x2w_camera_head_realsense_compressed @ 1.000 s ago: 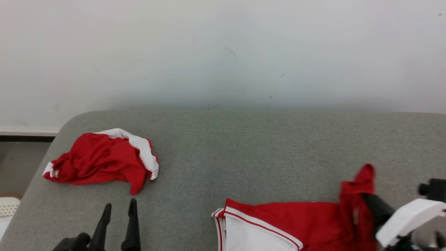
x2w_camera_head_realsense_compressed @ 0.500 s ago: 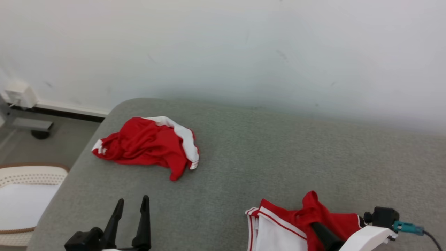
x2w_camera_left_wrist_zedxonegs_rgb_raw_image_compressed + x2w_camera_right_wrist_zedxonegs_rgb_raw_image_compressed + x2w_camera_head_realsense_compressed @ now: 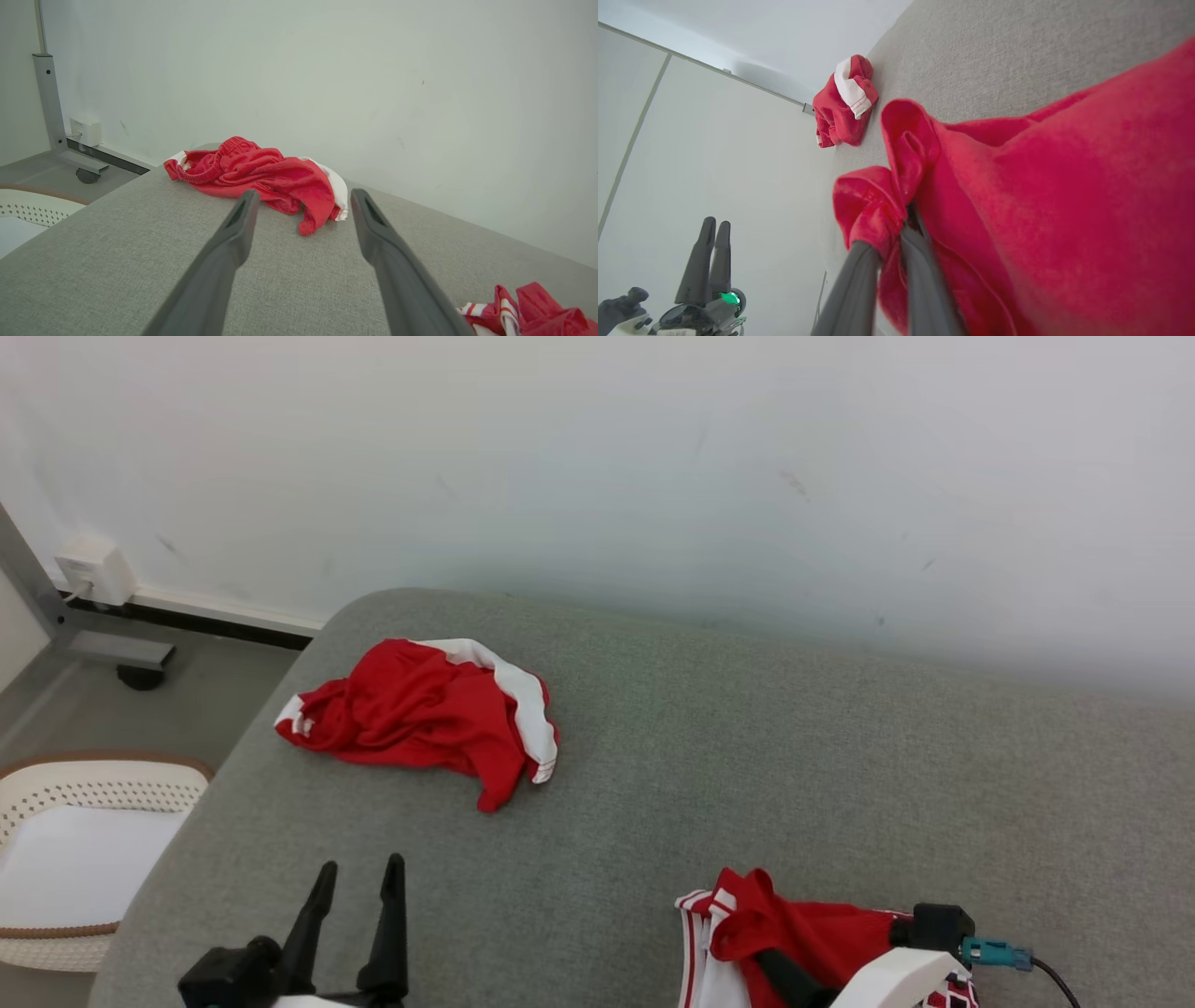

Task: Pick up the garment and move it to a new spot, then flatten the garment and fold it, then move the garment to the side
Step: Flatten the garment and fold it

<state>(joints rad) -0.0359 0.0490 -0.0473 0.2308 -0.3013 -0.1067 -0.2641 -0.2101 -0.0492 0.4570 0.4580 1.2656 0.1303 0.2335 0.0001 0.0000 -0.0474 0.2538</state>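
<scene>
The right end effector [image 3: 901, 228] is pinched shut on a fold of the red-and-white garment [image 3: 812, 933], which is bunched at the near right edge of the grey counter [image 3: 747, 756]. The left end effector [image 3: 359, 877] gapes wide, holding nothing. A crumpled second garment [image 3: 420, 714] lies far left. The white basket [image 3: 103, 782] beside the counter shows a plain white interior.

Soft, even, bright light — faint shadows, sharp focus, wide-angle edge distortion.

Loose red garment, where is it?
In the head view the loose red garment lies near the left corner of the grey table, beyond the left gripper.
</scene>
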